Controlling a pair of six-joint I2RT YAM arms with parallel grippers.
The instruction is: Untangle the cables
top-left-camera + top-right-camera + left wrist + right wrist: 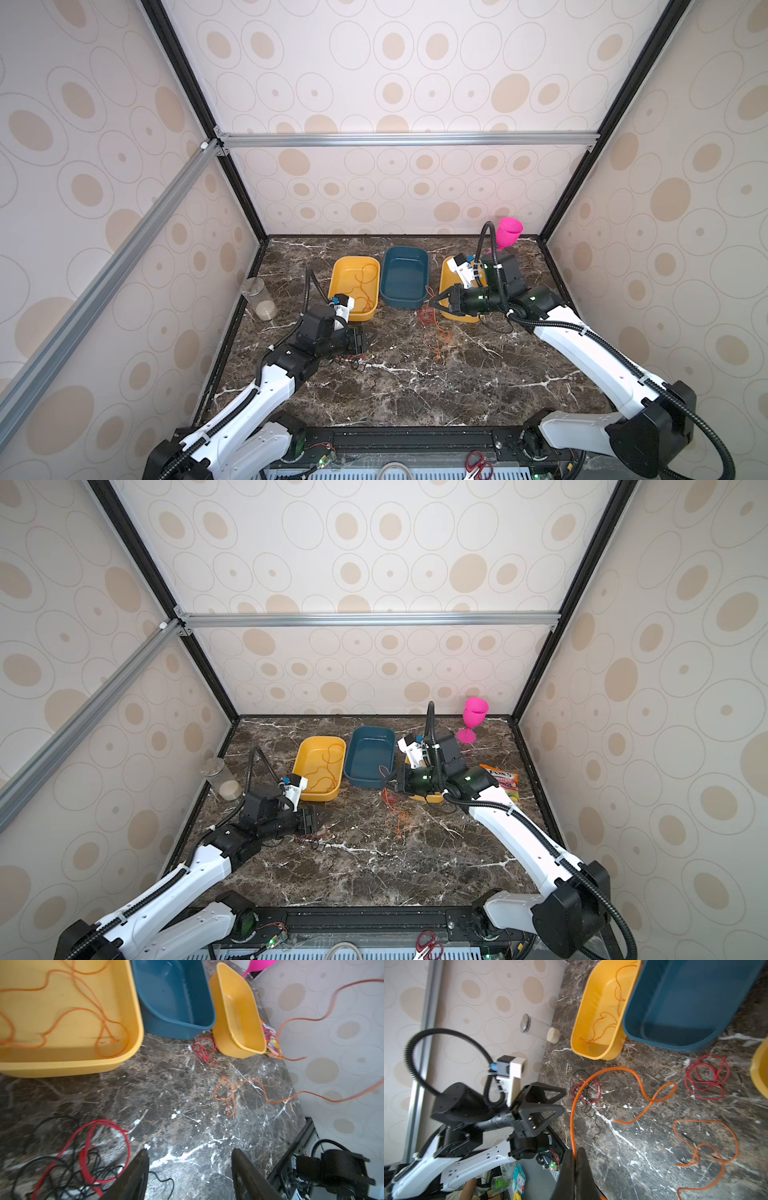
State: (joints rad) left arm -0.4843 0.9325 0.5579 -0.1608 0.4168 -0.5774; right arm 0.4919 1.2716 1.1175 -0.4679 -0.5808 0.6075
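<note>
In both top views the right arm covers most of the yellow tray (445,286) just right of the blue tray (403,302). In a top view the snack packet (505,781) farther right is partly hidden. Well left of the blue tray, the black cables (316,845) seem too thin to trace. The orange cable (572,1126) vanishes into the right gripper (575,1150), itself cut off by the frame edge.

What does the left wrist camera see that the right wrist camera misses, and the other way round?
Only the left wrist view shows a snack bag and a bit of pink glass.

Only the right wrist view shows a jar and the right hand shut on an orange cable.

Both show the left hand, open; a yellow tray holding a second orange cable; the blue tray; a red coil; and the red-and-black tangle.
</note>
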